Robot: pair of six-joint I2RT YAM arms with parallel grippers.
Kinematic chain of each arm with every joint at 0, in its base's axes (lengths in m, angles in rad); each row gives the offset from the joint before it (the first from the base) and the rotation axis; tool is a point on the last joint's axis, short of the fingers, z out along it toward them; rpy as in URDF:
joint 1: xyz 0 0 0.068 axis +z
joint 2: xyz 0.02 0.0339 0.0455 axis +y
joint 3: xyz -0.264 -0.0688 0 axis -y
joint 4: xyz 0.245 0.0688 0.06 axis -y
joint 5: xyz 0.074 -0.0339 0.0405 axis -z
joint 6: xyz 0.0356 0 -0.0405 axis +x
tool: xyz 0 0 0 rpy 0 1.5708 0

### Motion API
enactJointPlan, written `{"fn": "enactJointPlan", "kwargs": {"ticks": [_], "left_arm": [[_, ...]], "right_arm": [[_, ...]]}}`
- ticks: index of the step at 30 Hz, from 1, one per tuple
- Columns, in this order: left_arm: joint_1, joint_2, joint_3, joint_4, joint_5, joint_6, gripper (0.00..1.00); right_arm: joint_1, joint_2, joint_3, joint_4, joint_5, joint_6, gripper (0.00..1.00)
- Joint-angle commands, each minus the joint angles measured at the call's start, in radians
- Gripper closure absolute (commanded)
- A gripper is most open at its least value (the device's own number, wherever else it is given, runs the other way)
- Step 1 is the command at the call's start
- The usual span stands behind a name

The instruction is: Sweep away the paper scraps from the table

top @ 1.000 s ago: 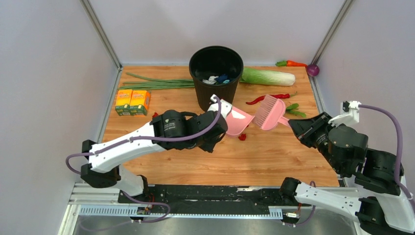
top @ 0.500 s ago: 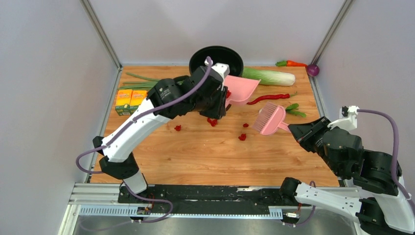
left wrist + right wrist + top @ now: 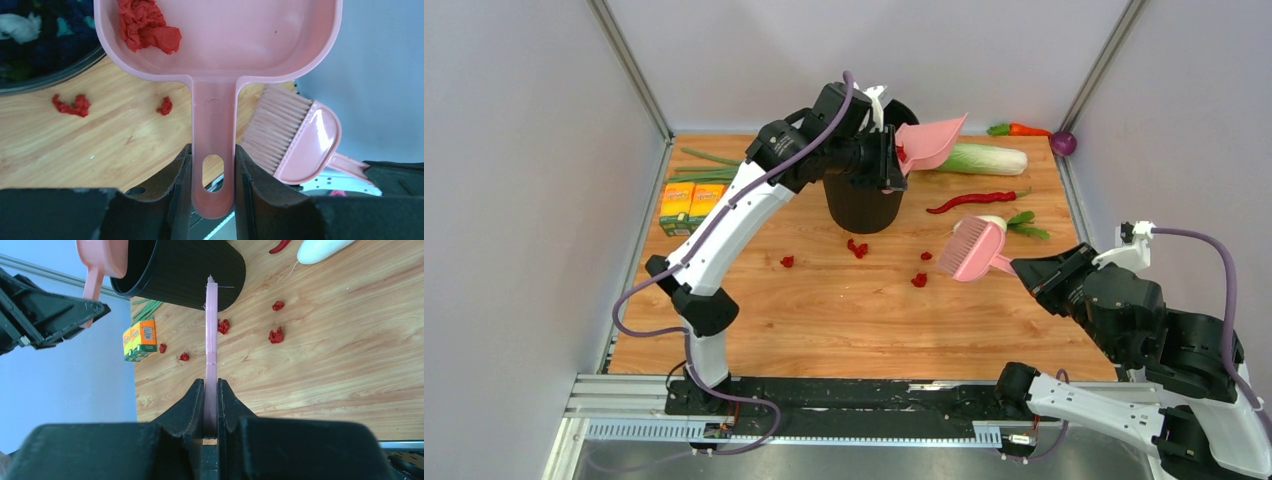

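A: What is the left gripper point(image 3: 213, 186) doing?

B: It is clamped on the handle of the pink dustpan point(image 3: 260, 45), with both fingers point(image 3: 177, 190) pressed against the handle's sides. The pan sticks straight out ahead of it, raised well above the table point(image 3: 874, 320).

A: And the paper scraps point(image 3: 148, 25)?

B: 1 crumpled red wad lies inside the pan, in its near left corner as that wrist camera sees it. 2 more lie on the wood below the pan, left of the handle. The black bin point(image 3: 864, 205) stands below the gripper, its rim under the pan's left side.

A: The right gripper point(image 3: 210, 390)?

B: It is closed tight on the handle of the pink brush point(image 3: 972, 250), which points forward from it. 5 scraps lie on the wood ahead of it. 2 are off to the right of the brush and 1 is just beside its right edge. The other 2 are to the left, near the orange juice boxes point(image 3: 140, 340).

A: Anything hard to make out?

B: The pan's front lip is cut off by the top of the left wrist view. In the top view the left arm and the pan cover most of the bin's mouth. The bin's contents are a dark blur with white and blue bits. The right wrist view shows the brush edge-on only, so I cannot tell whether its bristles touch the wood.
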Motion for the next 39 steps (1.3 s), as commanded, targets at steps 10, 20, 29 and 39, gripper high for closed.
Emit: {"fn": "enactJointPlan", "kwargs": {"ticks": [10, 20, 29, 39], "left_arm": [[0.155, -0.045, -0.14, 0.519, 0.322, -0.299, 1.0], [0.301, -0.258, -0.637, 1.148, 0.431, -0.702, 1.0], [0.334, -0.274, -0.884, 1.63, 0.425, -1.058, 1.0], [0.336, -0.252, -0.819, 1.678, 0.451, -1.099, 1.0]], "right_arm": [[0.004, -0.037, -0.017, -0.04, -0.008, 0.035, 1.0], [0.004, -0.085, 0.003, -0.046, 0.01, 0.045, 1.0], [0.004, -0.083, -0.006, -0.046, 0.018, 0.058, 1.0], [0.004, -0.063, -0.012, -0.031, 0.015, 0.058, 1.0]]}}
